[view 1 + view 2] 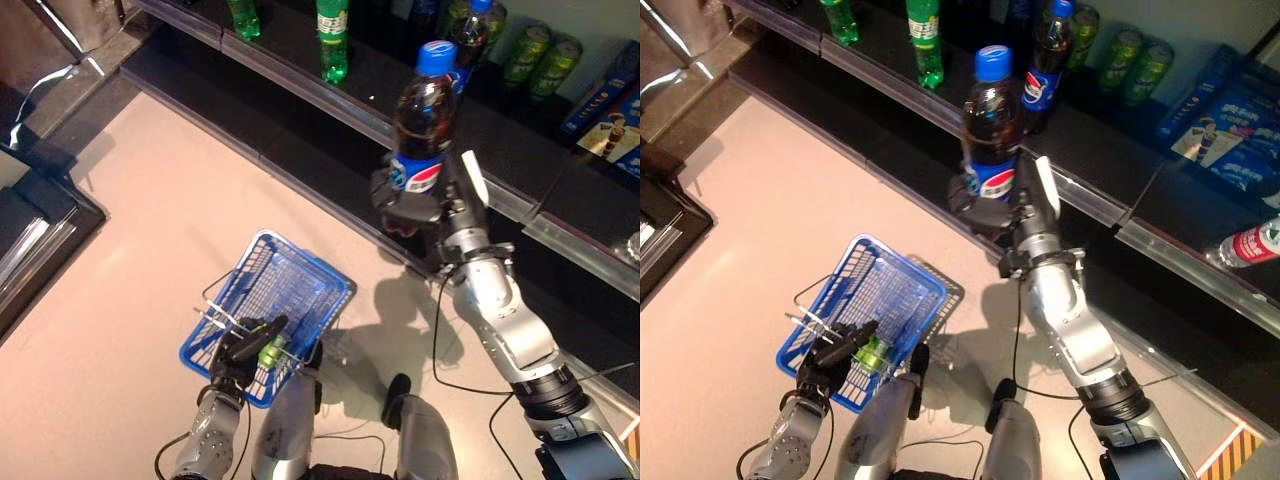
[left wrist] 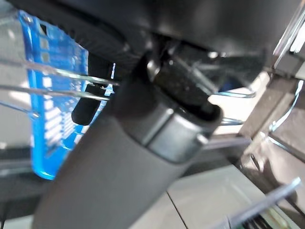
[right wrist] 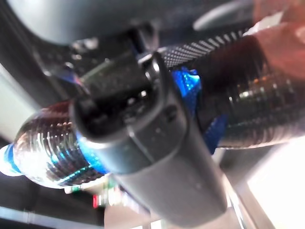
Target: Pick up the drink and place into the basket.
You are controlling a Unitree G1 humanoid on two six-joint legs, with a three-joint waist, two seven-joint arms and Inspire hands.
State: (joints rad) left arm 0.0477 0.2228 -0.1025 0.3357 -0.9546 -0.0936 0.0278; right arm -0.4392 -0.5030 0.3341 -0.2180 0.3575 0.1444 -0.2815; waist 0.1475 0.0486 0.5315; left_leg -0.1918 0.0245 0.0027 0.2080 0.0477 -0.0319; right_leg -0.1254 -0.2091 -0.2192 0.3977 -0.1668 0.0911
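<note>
A dark cola bottle (image 1: 425, 118) with a blue cap and blue label stands upright in the air in front of the shelf, and my right hand (image 1: 405, 205) is curled round its lower half. The bottle (image 3: 45, 143) also shows past my right hand's thumb (image 3: 143, 138) in the right wrist view. Lower left, a blue wire basket (image 1: 270, 310) hangs over the floor, with my left hand (image 1: 245, 352) shut on its metal handles (image 2: 52, 83). The basket (image 1: 865, 315) has a small green item inside.
A dark shelf (image 1: 300, 70) runs diagonally across the top, holding green bottles (image 1: 332, 38), another cola bottle (image 1: 1048, 65), green cans (image 1: 540, 55) and a blue box (image 1: 610, 105). Pale floor (image 1: 150, 220) lies between the shelf and the basket.
</note>
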